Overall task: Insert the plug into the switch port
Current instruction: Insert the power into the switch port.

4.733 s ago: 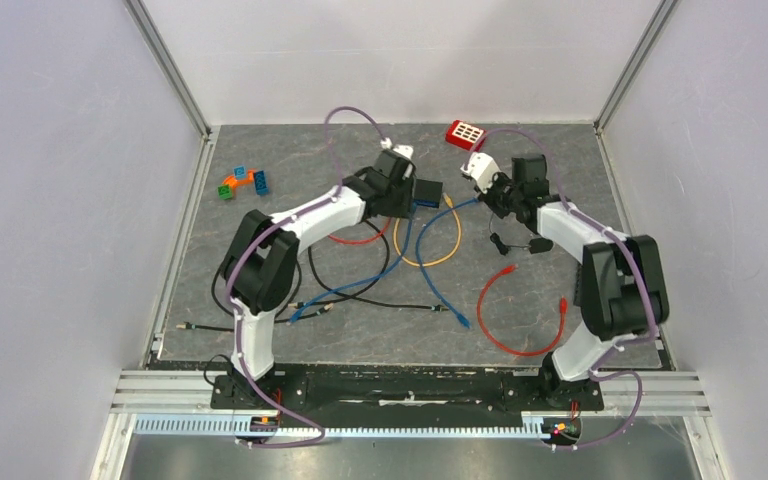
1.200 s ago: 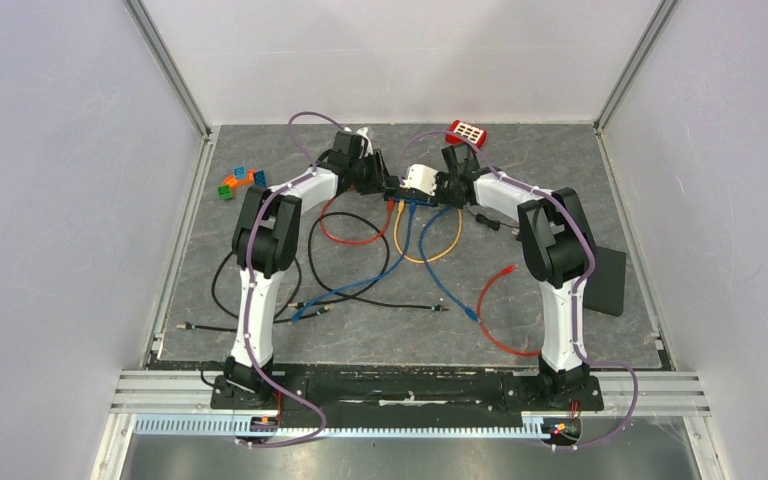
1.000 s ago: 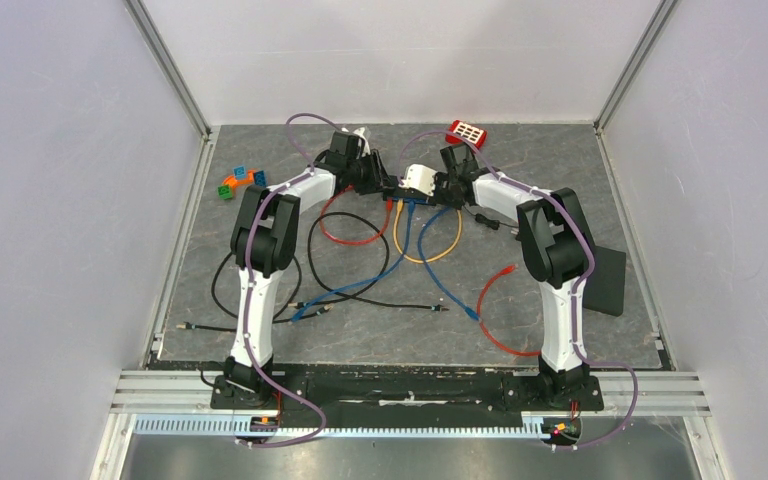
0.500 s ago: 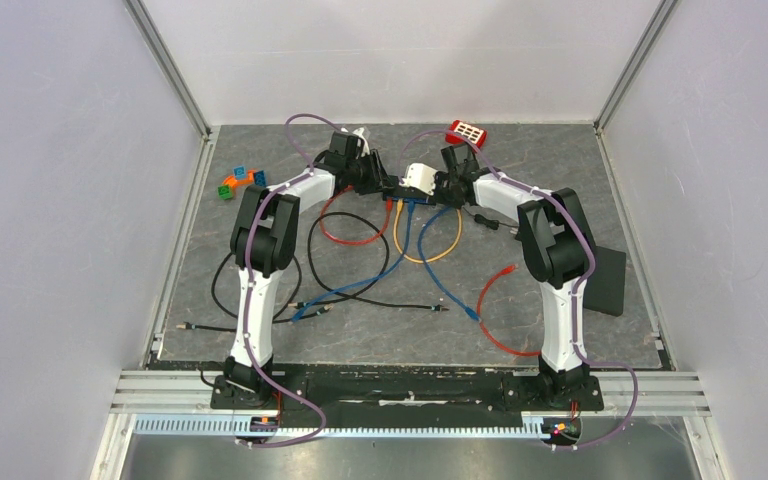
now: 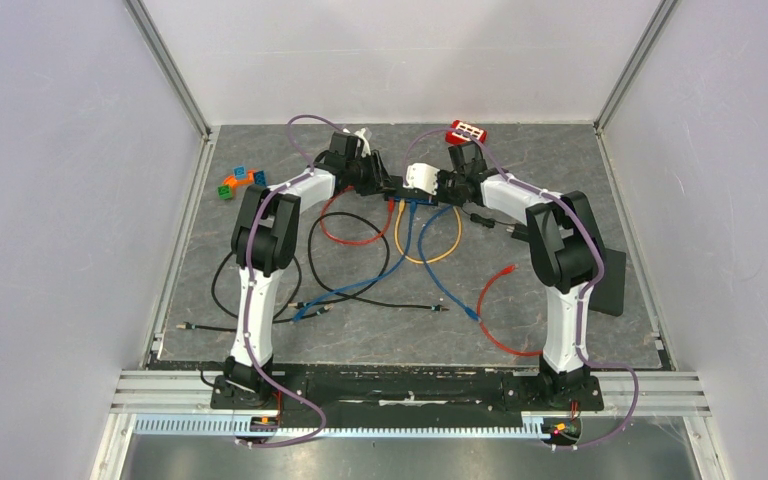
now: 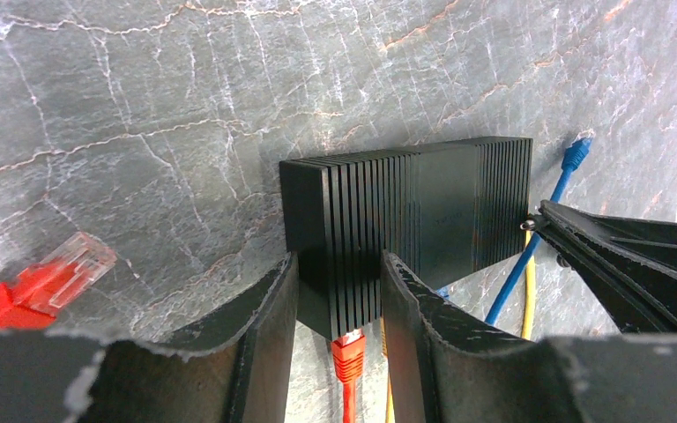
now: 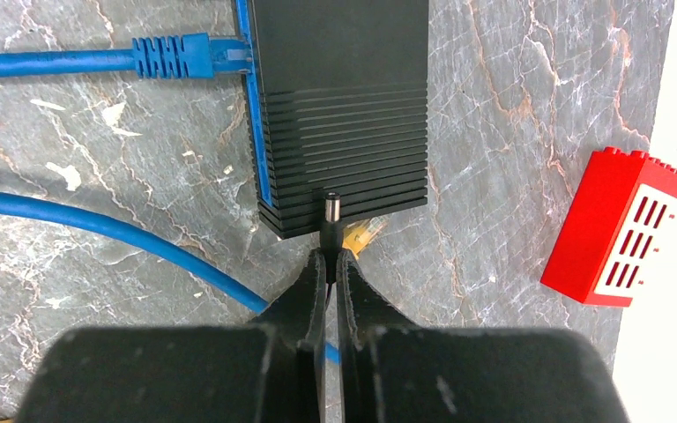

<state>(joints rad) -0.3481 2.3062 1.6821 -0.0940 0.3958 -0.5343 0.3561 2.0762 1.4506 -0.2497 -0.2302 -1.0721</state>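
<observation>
The black ribbed switch lies at the far middle of the table. My left gripper is part open at its end, one finger on each side of the switch. A red plug sits in a port below. My right gripper is shut on a black barrel plug. The plug's tip touches the edge of the switch, just ahead of the gripper. A blue plug and a yellow plug sit in the switch's side.
A red brick lies just behind my right arm, also in the right wrist view. Coloured bricks lie far left. Red, black, blue and yellow cables cross the mat. A black adapter block lies right.
Since 4.7 s ago both arms have swung to the far middle and closed in on the switch. In the last half second my right gripper shifted slightly right; the left arm stayed still.
</observation>
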